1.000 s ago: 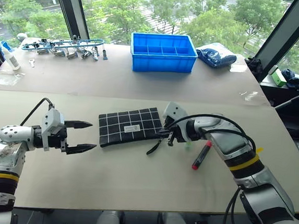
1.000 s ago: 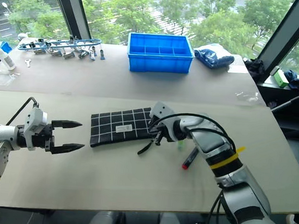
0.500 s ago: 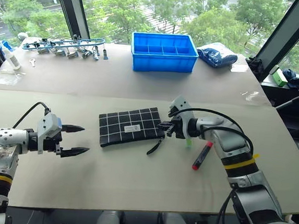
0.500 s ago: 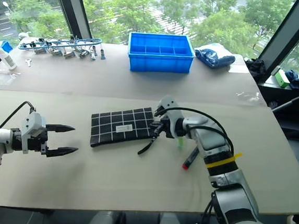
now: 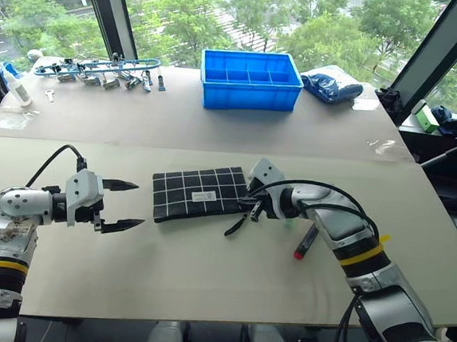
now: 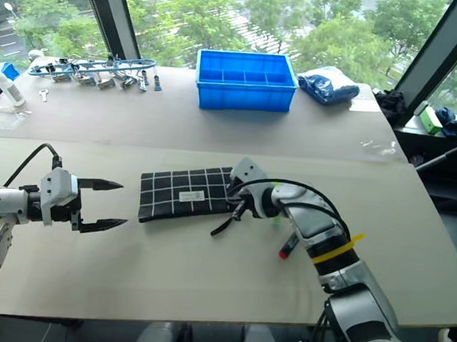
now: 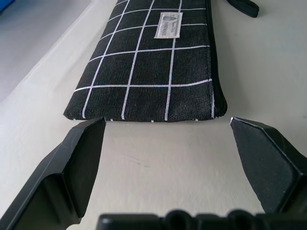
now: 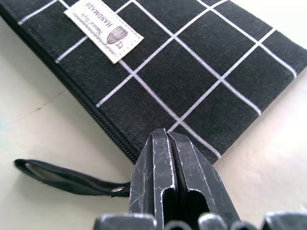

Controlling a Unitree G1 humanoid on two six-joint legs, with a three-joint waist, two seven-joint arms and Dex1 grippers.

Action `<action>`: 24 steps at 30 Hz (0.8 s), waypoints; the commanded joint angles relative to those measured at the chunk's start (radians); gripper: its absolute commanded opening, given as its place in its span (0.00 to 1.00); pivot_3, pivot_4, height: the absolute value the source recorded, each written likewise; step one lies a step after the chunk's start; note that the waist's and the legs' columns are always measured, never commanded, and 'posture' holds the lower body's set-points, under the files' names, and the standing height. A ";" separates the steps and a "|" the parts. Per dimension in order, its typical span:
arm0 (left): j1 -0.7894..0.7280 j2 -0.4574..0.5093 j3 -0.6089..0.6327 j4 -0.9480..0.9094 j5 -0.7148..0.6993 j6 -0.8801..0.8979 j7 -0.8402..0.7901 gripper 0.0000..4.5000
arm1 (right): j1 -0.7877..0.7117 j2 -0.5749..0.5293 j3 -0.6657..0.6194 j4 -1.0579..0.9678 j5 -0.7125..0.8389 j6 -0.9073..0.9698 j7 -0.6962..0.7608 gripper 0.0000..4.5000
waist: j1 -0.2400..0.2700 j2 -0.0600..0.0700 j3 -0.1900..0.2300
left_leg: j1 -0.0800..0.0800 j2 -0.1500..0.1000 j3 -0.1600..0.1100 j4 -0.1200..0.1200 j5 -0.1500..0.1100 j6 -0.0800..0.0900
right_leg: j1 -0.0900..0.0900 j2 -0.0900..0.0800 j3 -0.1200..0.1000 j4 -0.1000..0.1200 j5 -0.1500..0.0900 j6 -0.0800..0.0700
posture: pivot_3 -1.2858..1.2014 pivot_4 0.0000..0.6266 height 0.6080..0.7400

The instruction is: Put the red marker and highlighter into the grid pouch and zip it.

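Left gripper [image 5: 128, 205] hovered over the near table [image 5: 203, 281] on the left, fingers spread wide apart and empty, aimed right toward the grid pouch [image 5: 200, 193], a clear gap off its left end. The red marker [image 5: 305, 242] lay on the table right of centre, red end toward the near edge, just beside the right forearm and outside the pouch. The pouch lay flat mid-table, white label [image 5: 202, 194] up, zipper along its near edge, looking zipped shut as far as seen; its black pull strap [image 5: 237, 223] trailed off the near right corner onto the table. Right gripper [image 5: 255, 208] sat at the pouch's right end, fingers pressed together; in the right wrist view the tips [image 8: 169, 158] were right at the zipper corner beside the strap ring, and whether they pinched anything could not be told. A bit of the green highlighter [image 5: 288, 217] showed just behind the right wrist, on the table, mostly hidden. On the far table a blue plastic bin [image 5: 249, 80] with dividers sat in the middle, a crumpled blue bag [image 5: 330, 83] to its right, a cluster of metal tools [image 5: 101, 72] far left and a white bottle [image 5: 16, 88] at the left edge.
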 commanded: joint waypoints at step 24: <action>-0.215 -0.123 -0.175 0.409 0.188 -0.619 0.049 1.00 | 0.035 -0.005 -0.027 -0.046 -0.031 0.025 0.008 0.01 | 0.002 0.000 0.000 | 0.000 0.000 0.000 0.001 0.000 0.000 | 0.001 0.000 -0.001 0.000 0.000 0.000 | 0.52 0.24 1.00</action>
